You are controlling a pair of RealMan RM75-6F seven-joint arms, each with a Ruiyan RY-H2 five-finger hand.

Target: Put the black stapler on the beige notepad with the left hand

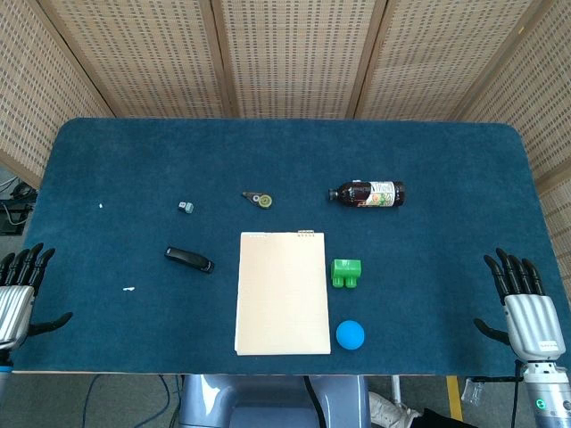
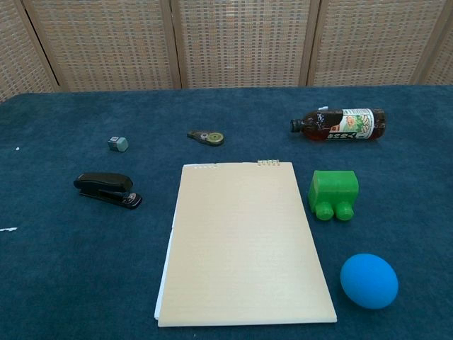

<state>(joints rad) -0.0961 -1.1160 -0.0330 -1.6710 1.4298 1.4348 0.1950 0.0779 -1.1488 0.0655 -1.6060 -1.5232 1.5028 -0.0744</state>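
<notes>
**Stapler lies apart from the waiting left hand**

The left hand (image 1: 20, 290) sits at the near left edge of the table (image 1: 107, 160), its fingers (image 1: 27, 264) straight and spread, holding nothing. The right hand (image 1: 528, 308) at the near right edge is the same: fingers apart, empty. Only the head view shows the hands.

The black stapler (image 2: 106, 189) lies flat on the blue cloth, well apart from the left fingers, further in and toward the middle. Just beside it, not touching, lies the beige notepad (image 2: 244, 241). To the right of the pad are a green block (image 2: 333, 194) and a blue ball (image 2: 369, 280); beyond it are a dark bottle (image 2: 340, 125) on its side, a small tape dispenser (image 2: 206, 137) and a tiny cube (image 2: 118, 144).
</notes>
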